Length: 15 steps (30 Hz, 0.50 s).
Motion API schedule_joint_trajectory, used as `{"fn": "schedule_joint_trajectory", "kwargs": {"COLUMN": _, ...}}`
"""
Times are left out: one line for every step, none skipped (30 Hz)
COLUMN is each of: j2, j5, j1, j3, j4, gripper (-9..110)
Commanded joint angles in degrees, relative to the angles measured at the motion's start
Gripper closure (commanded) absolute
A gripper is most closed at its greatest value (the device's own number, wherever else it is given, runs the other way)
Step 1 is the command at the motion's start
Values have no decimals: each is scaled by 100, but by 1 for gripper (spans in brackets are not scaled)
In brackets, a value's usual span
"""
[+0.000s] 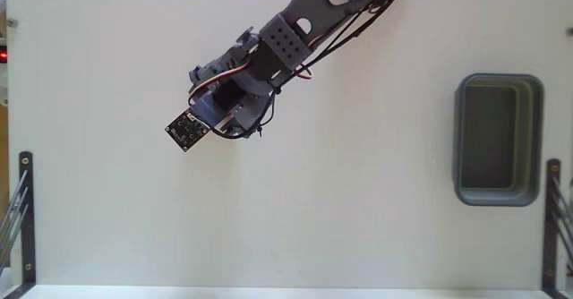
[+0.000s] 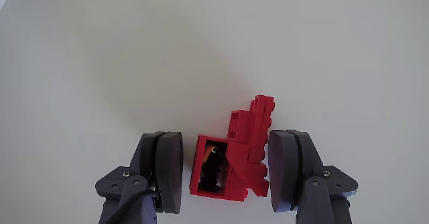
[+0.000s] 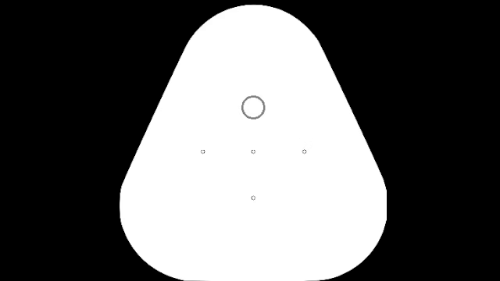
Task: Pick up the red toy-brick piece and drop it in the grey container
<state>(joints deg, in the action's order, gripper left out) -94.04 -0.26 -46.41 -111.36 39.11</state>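
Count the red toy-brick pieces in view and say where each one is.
1. The red toy-brick piece shows in the wrist view, on the white table between the fingers of the open end effector. In the fixed view the arm hides it, so others could be hidden there too.

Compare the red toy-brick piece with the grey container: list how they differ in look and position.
The red toy-brick piece is bright red, stepped and lumpy; the grey container is a smooth grey rounded rectangle with a darker inside. The piece sits between the fingers of the gripper, hidden under the arm in the fixed view; the container stands apart at that view's right, nothing visible inside. Both look plastic and share the white table.
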Motion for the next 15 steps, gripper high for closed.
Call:
{"fn": "schedule_joint_trajectory", "kwargs": {"j2": -156, "j5": 26, "j1": -90, "j3": -13, "j4": -59, "gripper": 27}}
{"fn": "schedule_joint_trajectory", "kwargs": {"j2": -156, "j5": 26, "j1": -90, "j3": -13, "j4": -59, "gripper": 27}}
{"fn": "schedule_joint_trajectory", "kwargs": {"j2": -156, "j5": 26, "j1": -90, "j3": -13, "j4": -59, "gripper": 27}}
{"fn": "schedule_joint_trajectory", "kwargs": {"j2": -156, "j5": 26, "j1": -90, "j3": -13, "j4": -59, "gripper": 27}}
{"fn": "schedule_joint_trajectory", "kwargs": {"j2": -156, "j5": 26, "j1": -90, "j3": -13, "j4": -59, "gripper": 28}}
{"fn": "schedule_joint_trajectory", "kwargs": {"j2": -156, "j5": 26, "j1": -90, "j3": -13, "j4": -59, "gripper": 28}}
{"fn": "schedule_joint_trajectory", "kwargs": {"j2": -156, "j5": 26, "j1": -90, "j3": -13, "j4": -59, "gripper": 28}}
{"fn": "schedule_joint_trajectory", "kwargs": {"j2": -156, "j5": 26, "j1": -90, "j3": -13, "j4": -59, "gripper": 28}}
{"fn": "schedule_joint_trajectory", "kwargs": {"j2": -156, "j5": 26, "j1": -90, "j3": -13, "j4": -59, "gripper": 29}}
{"fn": "schedule_joint_trajectory", "kwargs": {"j2": -156, "j5": 26, "j1": -90, "j3": -13, "j4": -59, "gripper": 29}}
{"fn": "schedule_joint_trajectory", "kwargs": {"j2": -156, "j5": 26, "j1": -90, "j3": -13, "j4": -59, "gripper": 29}}
{"fn": "schedule_joint_trajectory", "kwargs": {"j2": -156, "j5": 26, "j1": -90, "j3": -13, "j4": -59, "gripper": 30}}
{"fn": "schedule_joint_trajectory", "kwargs": {"j2": -156, "j5": 26, "j1": -90, "j3": -13, "j4": -59, "gripper": 30}}
{"fn": "schedule_joint_trajectory", "kwargs": {"j2": -156, "j5": 26, "j1": -90, "j3": -13, "j4": -59, "gripper": 30}}
{"fn": "schedule_joint_trajectory", "kwargs": {"j2": -156, "j5": 26, "j1": -90, "j3": -13, "j4": -59, "gripper": 31}}
